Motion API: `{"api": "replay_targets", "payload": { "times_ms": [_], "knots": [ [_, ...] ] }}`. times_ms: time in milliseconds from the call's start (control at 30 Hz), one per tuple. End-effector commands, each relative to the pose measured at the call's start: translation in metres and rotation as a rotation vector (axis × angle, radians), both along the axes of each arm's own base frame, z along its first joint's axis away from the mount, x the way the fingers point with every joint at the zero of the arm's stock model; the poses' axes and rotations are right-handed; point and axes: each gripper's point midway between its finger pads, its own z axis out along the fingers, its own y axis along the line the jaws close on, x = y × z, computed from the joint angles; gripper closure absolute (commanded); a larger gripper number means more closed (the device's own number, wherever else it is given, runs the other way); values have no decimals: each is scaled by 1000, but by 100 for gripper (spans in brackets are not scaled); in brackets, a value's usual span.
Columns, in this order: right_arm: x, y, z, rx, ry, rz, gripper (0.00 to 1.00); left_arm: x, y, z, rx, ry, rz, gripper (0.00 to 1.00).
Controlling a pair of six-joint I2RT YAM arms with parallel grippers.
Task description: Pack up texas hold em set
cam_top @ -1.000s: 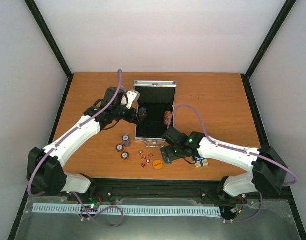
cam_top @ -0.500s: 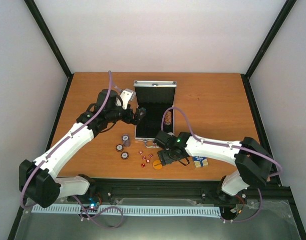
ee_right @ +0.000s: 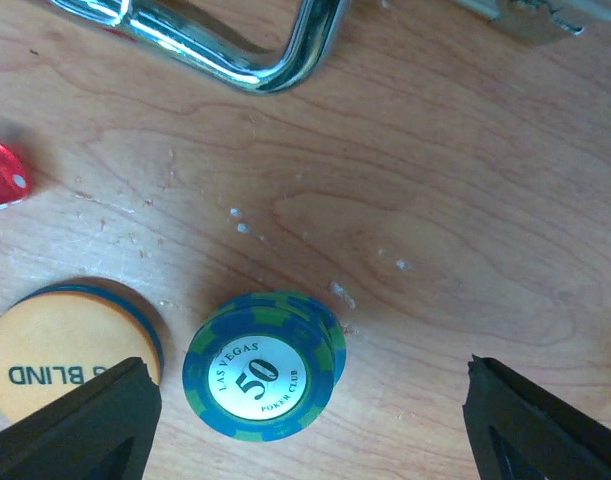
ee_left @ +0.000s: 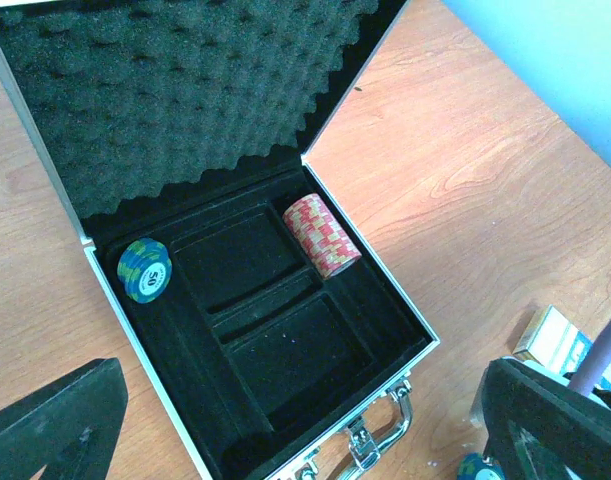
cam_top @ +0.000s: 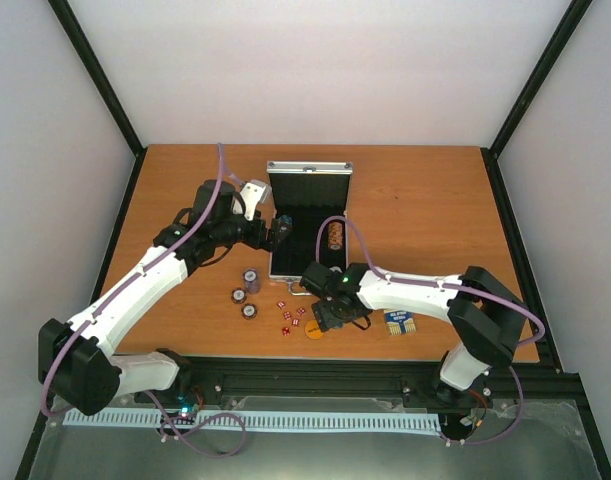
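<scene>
The small silver case (cam_top: 308, 170) lies open mid-table, its foam lid (ee_left: 175, 90) tilted back. A red chip stack (ee_left: 322, 235) lies in its right slot and a short blue-green stack (ee_left: 145, 270) in its left slot. My left gripper (cam_top: 277, 231) hovers open over the case's left side, nothing between its fingers (ee_left: 55, 420). In front of the case handle (ee_right: 235, 50), my right gripper (cam_top: 326, 317) is open and low, straddling a blue-green "50" chip stack (ee_right: 260, 375) without touching it. The orange disc (ee_right: 70, 350) lies just beside that stack.
Three chip stacks (cam_top: 247, 293) stand left of the case front. Several red dice (cam_top: 290, 315) are scattered near the orange disc (cam_top: 314, 331), one of them a red die (ee_right: 0, 175) close to the right gripper. The blue-yellow card deck (cam_top: 400, 323) lies to the right.
My right arm has lowered slightly over the chips by the orange disc. The left arm drew back slightly, then held still.
</scene>
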Motion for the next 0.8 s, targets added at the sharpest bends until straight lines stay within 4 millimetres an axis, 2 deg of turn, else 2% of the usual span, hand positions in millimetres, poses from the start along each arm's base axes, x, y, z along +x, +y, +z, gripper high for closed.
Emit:
{"api": "replay_targets", "payload": {
  "times_ms": [0, 767],
  "knots": [
    [1, 8, -2, 5, 0, 11, 16, -2, -2, 12, -35, -24, -9, 0],
    [3, 5, -18, -21, 2, -15, 20, -5, -2, 14, -42, -32, -17, 0]
  ]
}}
